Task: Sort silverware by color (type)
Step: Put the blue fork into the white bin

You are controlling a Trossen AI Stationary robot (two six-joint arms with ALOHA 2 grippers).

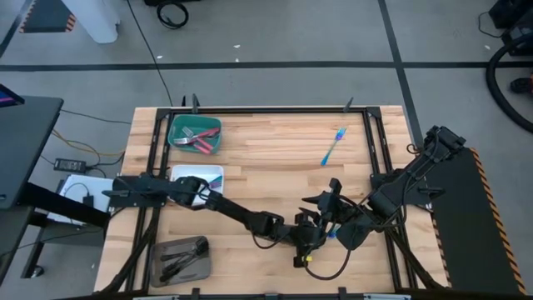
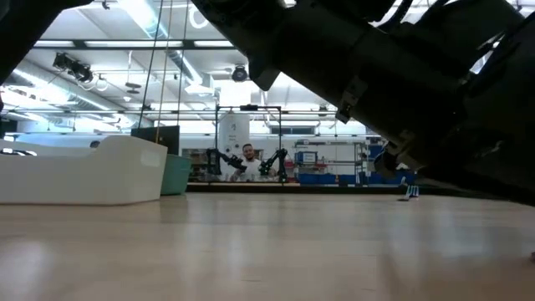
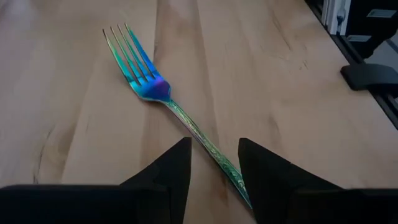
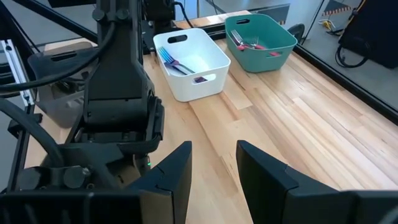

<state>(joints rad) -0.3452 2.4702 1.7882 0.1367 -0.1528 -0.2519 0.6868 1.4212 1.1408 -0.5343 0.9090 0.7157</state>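
The iridescent fork (image 3: 163,94) lies on the table (image 1: 275,158). Its handle is straddled by the left gripper (image 3: 214,167), fingers open; they should be closed squarely. The right gripper (image 4: 213,169) waits nearby, open.

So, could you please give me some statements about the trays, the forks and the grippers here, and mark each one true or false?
1. The left gripper has its fingers open on either side of the handle of an iridescent fork. True.
2. The teal tray holds red-handled silverware. True.
3. The white tray is empty. False: at least one blue-purple utensil lies in it.
4. The right gripper is shut on a fork. False: its fingers are open with nothing between them.
5. Another blue utensil lies alone on the table, away from the trays. True.
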